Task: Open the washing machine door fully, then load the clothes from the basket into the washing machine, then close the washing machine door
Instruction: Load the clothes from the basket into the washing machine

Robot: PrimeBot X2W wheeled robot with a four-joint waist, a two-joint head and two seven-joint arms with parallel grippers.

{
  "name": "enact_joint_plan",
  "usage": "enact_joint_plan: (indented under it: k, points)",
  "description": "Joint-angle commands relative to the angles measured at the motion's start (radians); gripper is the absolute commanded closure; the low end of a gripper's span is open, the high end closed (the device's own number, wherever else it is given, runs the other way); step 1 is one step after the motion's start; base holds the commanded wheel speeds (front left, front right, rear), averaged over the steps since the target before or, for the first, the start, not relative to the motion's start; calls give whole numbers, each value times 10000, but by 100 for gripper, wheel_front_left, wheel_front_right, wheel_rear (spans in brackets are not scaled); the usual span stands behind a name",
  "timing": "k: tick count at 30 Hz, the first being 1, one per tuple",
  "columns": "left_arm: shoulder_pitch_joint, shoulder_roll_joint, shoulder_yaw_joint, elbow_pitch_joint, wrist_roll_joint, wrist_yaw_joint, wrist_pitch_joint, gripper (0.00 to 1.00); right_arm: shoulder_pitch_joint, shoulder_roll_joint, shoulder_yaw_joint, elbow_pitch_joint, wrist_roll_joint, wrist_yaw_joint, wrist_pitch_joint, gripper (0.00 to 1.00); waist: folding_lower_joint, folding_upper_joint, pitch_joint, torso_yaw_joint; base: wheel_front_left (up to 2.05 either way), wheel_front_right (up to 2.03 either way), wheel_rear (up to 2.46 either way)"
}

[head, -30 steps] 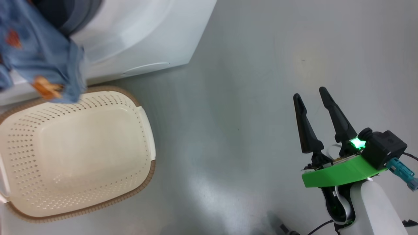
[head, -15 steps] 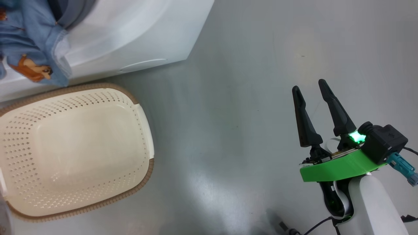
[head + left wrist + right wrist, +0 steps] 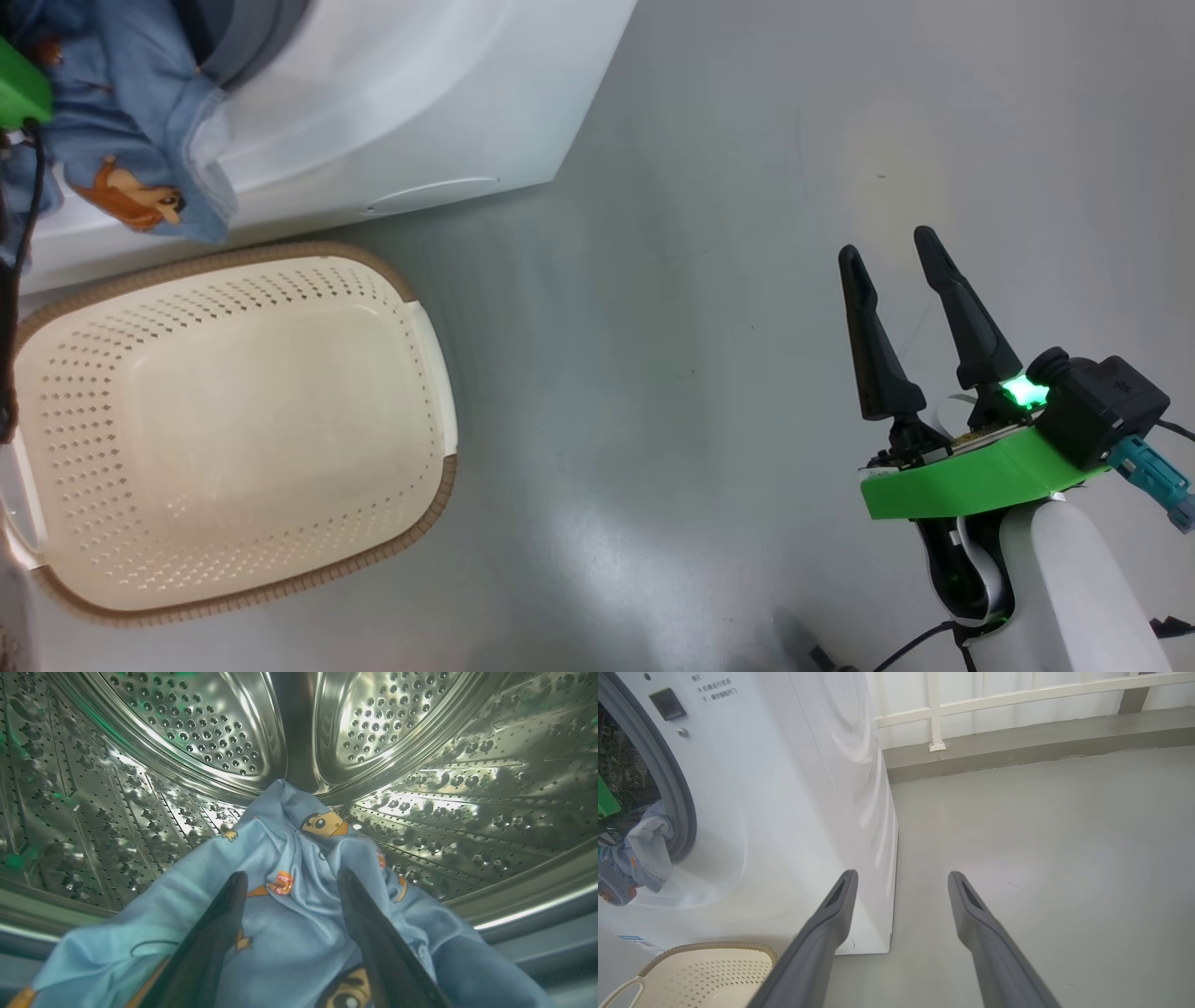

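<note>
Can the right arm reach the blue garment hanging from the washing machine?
Probably yes: bare floor lies before the open right end effector, and the garment hangs exposed, though the left end effector sits in the drum.

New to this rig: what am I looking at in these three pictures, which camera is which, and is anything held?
This is a two-armed wheeled robot loading laundry. The head view looks down at the grey floor, where the empty basket stands beside the white washing machine. The right gripper hangs open over the floor, holding nothing. The left wrist view looks along the left gripper into the steel drum: its fingers are spread, and the blue printed clothes lie between them unpinched, partly hanging out of the opening. The right wrist view looks past its own fingers at the machine's front.
</note>
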Motion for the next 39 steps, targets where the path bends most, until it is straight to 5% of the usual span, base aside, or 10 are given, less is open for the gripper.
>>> enact_joint_plan:
  k: [1,16,39]
  points:
    - [-23,400,-40,-281,-194,-23,-94,0,191,-72,149,-228,6,85,-74,0,0,0,-44,41,0,0,0]
    - [1952,434,232,-3160,-1228,-24,-139,0,216,-148,-46,-347,-57,85,-74,0,0,0,-59,263,0,0,0]
    - [7003,-405,1298,-7808,-217,-25,-141,0,653,-449,-262,-315,-109,85,-74,0,0,0,-915,862,0,0,0]
